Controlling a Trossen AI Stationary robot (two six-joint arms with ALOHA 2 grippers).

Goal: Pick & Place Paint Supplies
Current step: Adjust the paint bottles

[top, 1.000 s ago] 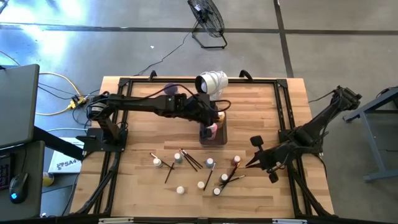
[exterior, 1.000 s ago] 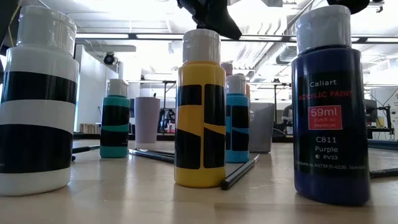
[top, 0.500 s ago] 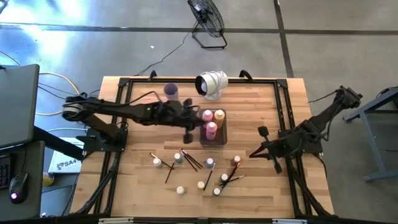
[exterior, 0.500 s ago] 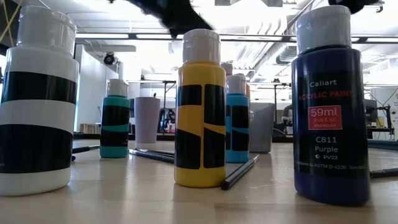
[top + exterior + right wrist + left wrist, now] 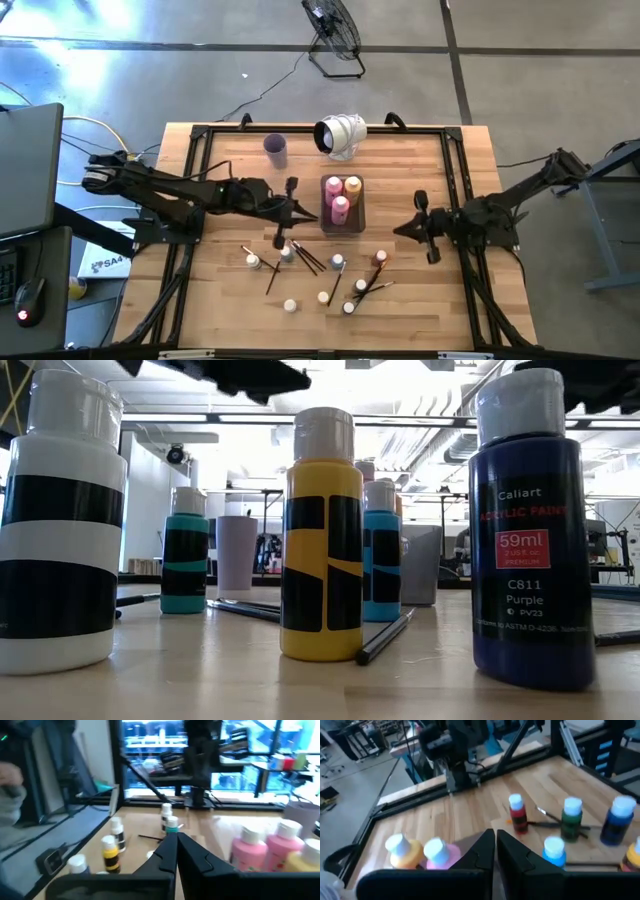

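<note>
Paint bottles (image 5: 339, 196), two pink and one orange, stand in the grey tray (image 5: 357, 224); smaller bottles and brushes (image 5: 308, 258) lie scattered nearer the table's front. Left gripper (image 5: 285, 214) hangs closed and seemingly empty beside the tray, while the right gripper (image 5: 424, 227) hangs closed near the right rail.

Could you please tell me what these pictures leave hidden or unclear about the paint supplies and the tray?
- Tray: in the low view the yellow bottle and blue bottle cover part of it, so its contents are hidden.
- Brushes: too small in the high view to count.
- Purple bottle: its small print is too small to read in the low view.
- Pink bottle: base hidden behind the gripper in the right wrist view.
</note>
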